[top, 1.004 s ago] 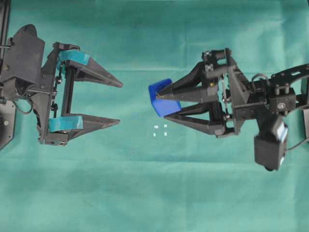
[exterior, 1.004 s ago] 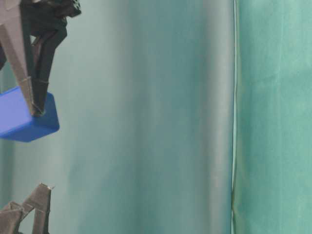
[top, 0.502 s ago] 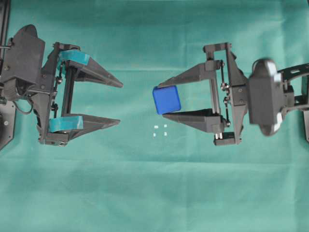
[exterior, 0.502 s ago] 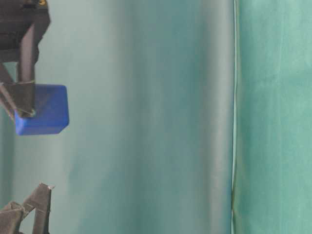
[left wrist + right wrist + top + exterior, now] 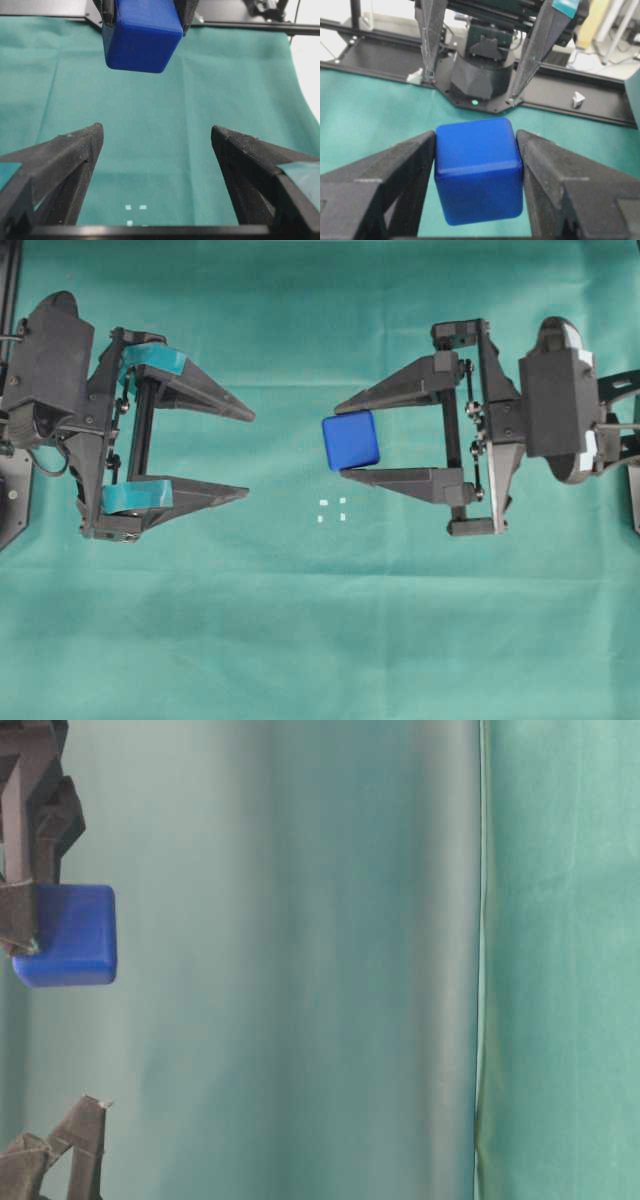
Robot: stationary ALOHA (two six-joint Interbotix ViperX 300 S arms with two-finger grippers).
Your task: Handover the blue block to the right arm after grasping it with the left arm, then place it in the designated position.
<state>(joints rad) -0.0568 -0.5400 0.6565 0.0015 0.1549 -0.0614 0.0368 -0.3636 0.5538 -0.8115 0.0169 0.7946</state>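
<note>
The blue block hangs in the air between the black fingertips of my right gripper, which is shut on it. The right wrist view shows both fingers pressed flat on the sides of the blue block. It also shows at the top of the left wrist view and at the left of the table-level view. The designated position, four tiny white marks, lies on the cloth just below and left of the block. My left gripper, with turquoise tape bands, stands open and empty at the left.
Green cloth covers the whole table. A black frame rail runs along the left edge. The left arm's base faces the right wrist camera beyond the cloth.
The right wrist has rolled, turning the block from tilted to square-on as seen from above, and shifted slightly right and up. The left arm has not moved.
</note>
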